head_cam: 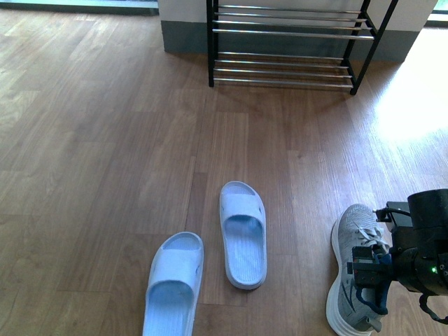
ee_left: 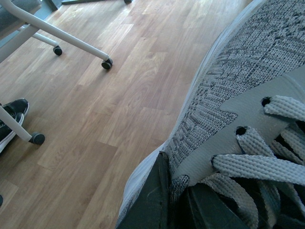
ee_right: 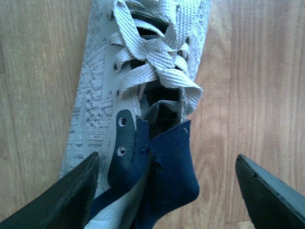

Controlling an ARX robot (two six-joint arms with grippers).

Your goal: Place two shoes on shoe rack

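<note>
A grey knit sneaker (head_cam: pixel 350 276) with a white sole lies on the floor at the lower right, toe pointing away. My right gripper (head_cam: pixel 369 278) hovers over its heel end. In the right wrist view that gripper (ee_right: pixel 167 164) is open, its fingers (ee_right: pixel 71 195) standing either side of the sneaker's (ee_right: pixel 143 57) navy tongue. My left gripper (ee_left: pixel 174 205) is shut on the knit upper of a grey sneaker (ee_left: pixel 248 62) beside the laces; the left arm does not show in the front view. Two pale blue slides (head_cam: pixel 243 234) (head_cam: pixel 173 280) lie at centre. The shoe rack (head_cam: pixel 287 33) stands at the far wall with bare rods.
Wooden floor (head_cam: pixel 105 140) lies between the shoes and the rack. The left wrist view shows white chair legs on casters (ee_left: pixel 107 63) and a black shoe (ee_left: pixel 12 112) on the floor beside the held sneaker.
</note>
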